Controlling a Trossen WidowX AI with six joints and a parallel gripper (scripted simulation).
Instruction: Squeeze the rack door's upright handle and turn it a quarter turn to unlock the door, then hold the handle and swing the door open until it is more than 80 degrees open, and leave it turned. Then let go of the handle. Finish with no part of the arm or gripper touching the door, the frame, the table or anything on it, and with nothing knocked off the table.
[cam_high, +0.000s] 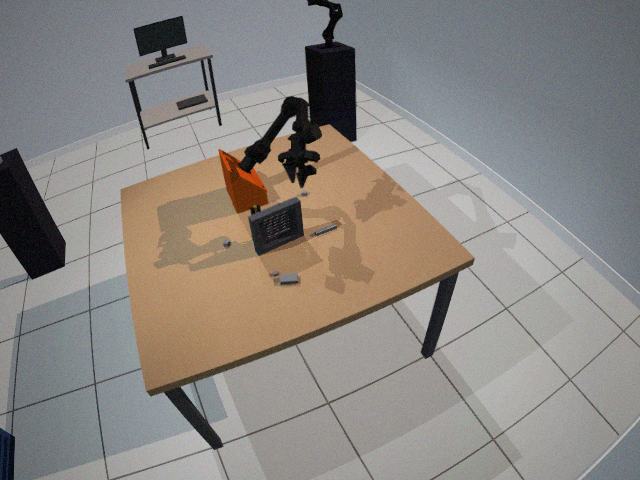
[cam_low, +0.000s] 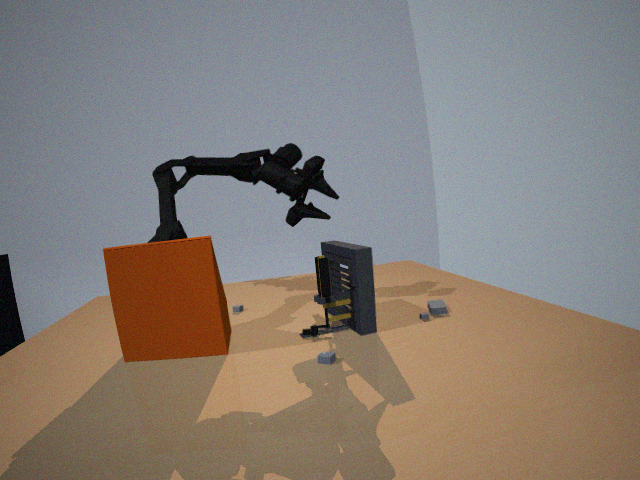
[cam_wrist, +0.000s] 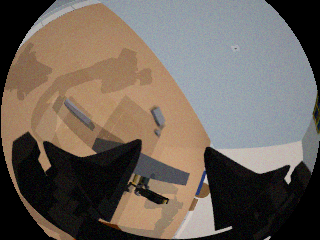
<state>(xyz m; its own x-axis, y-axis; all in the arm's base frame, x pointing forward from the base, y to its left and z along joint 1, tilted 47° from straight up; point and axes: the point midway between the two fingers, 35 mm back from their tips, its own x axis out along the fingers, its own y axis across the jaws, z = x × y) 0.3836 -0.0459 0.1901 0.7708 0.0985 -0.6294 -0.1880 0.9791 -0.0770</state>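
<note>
Task at its opening stage, as far as I can judge. Dark grey rack frame (cam_high: 253, 235) (cam_low: 364, 294) (cam_wrist: 165, 170) upright on the wooden table (cam_high: 206, 320) (cam_low: 516, 361) (cam_wrist: 85, 35), in front of the orange block (cam_high: 248, 188) (cam_low: 165, 299). The upright handle (cam_low: 322, 277) (cam_wrist: 152, 195), black with yellow edging, is on the frame's arm-facing side, at mid to upper height beside the slotted panel.

Gripper (cam_high: 297, 183) (cam_low: 333, 207) (cam_wrist: 174, 148): fingers apart, nothing between them, in the air above handle height and touching neither handle nor frame. Tips slant downward in the exterior view.

Done: nothing that shows. Handle looks unturned, door looks shut; exact angle of either hard to read, latch hidden.

Left, by my reckoning: all of it. Lower to the handle, straddle it, squeeze, quarter turn, swing past the required angle with the handle left turned, let go, back clear. Present step reads as the approach.

Loose things to respect: flat grey block (cam_high: 288, 279) (cam_low: 437, 307) (cam_wrist: 158, 116) on the frame's far side, slim grey bar (cam_high: 325, 230) (cam_wrist: 78, 113) off one edge, small grey cube (cam_high: 226, 243) (cam_low: 326, 357) off the other. All on the tabletop; a wide swing of arm or door might catch the cube
</note>
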